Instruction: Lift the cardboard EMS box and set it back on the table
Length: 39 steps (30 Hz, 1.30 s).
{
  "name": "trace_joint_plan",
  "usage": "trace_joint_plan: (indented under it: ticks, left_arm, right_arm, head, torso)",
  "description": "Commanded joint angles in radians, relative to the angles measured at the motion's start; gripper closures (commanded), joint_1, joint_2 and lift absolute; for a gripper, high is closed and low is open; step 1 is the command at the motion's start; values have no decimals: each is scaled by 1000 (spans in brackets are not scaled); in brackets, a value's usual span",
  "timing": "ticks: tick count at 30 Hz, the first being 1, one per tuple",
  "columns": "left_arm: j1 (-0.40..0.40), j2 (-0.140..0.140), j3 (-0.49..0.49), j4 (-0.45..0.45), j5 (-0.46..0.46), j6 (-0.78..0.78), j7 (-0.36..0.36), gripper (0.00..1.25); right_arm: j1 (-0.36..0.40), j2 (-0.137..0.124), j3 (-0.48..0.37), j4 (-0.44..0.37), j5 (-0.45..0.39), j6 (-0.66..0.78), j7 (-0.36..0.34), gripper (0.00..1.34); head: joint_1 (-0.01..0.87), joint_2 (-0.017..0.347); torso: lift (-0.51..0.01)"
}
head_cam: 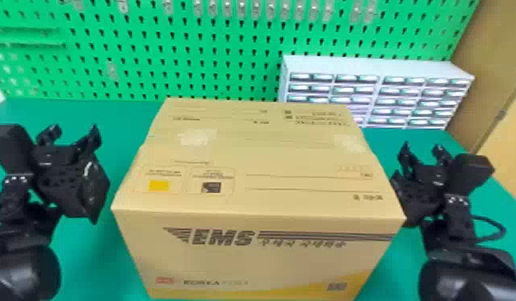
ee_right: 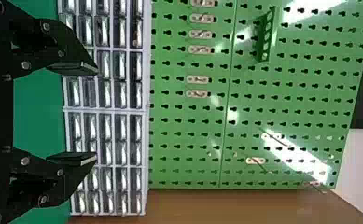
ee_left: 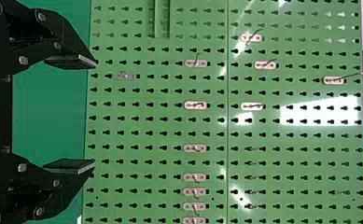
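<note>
The cardboard EMS box (head_cam: 265,160) looks stiff but crushable, best pressed low from opposite sides by left tool (ee_left: 95,113) and right tool (ee_right: 96,114), fingers apart.

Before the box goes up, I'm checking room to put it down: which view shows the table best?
The head view: it shows the table on both sides of the box. The left wrist view shows a strip up to the pegboard; the right, a strip up to the drawer cabinet.
</note>
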Motion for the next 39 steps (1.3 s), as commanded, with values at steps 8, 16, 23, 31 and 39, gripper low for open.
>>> trace_joint_plan:
  ticks: [8, 16, 23, 31, 39]
  left_arm:
    - [-5, 0, -7, 0, 0, 0, -2, 493]
    - [-10, 0, -23, 0, 0, 0, -2, 493]
    - [-16, 0, -39, 0, 0, -2, -2, 493]
    - [-16, 0, -52, 0, -3, 0, -2, 493]
    - [-15, 0, -75, 0, -9, 0, -2, 493]
  right_arm:
    - [-66, 38, 52, 99, 4, -71, -1, 596]
    - [-103, 74, 83, 141, 27, -94, -1, 598]
    - [-120, 77, 127, 163, 28, -94, -1, 598]
    - [-134, 87, 147, 178, 31, -96, -1, 598]
    - [-142, 87, 164, 188, 39, -96, -1, 598]
  head:
    - [678, -15]
    - [678, -15]
    - [678, -15]
    - [678, -15]
    - [678, -15]
  torso:
    - [-92]
    - [-92]
    - [-92]
    - [-92]
    - [-92]
